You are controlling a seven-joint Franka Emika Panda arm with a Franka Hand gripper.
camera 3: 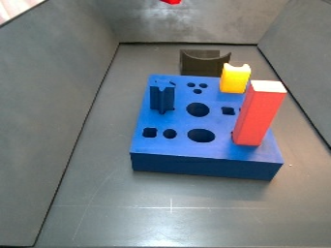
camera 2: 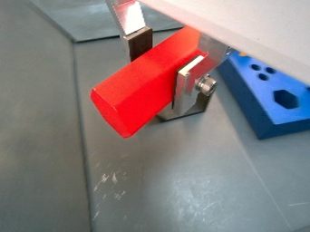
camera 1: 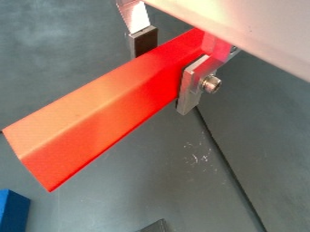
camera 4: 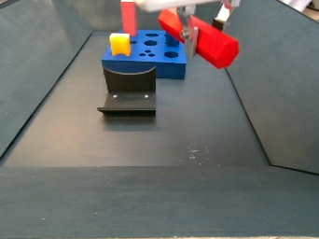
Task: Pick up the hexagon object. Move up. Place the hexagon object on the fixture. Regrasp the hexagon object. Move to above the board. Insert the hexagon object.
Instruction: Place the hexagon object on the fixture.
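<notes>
The gripper [camera 4: 189, 28] rides high, near the top of this side view, right of centre, and its silver plates are pinching the hexagon object [camera 4: 212, 43], the bright red rod that juts out level toward the camera with its end face showing. In both wrist views the hold reads clearly: one finger [camera 1: 194, 83] presses flat on the rod's near flank, the other dark pad sits against the far side, and the long red body [camera 1: 103, 122] runs away from the jaws well clear of the grey floor. So the pick is done and the lift looks done too; my call is that we are in the carry toward the fixture [camera 4: 129, 96], the dark bracket standing at centre left of that side view, just in front of the board [camera 4: 156, 51]. The rod hangs up and to the right of it, well apart. In a side view from the opposite end, the board [camera 3: 207, 145] fills the middle with the fixture [camera 3: 202, 62] behind it, and only a sliver of red [camera 3: 169, 3] peeks in at the top edge. Next move, as I judge it: travel across, then come down and lay the rod in the fixture before letting go.
</notes>
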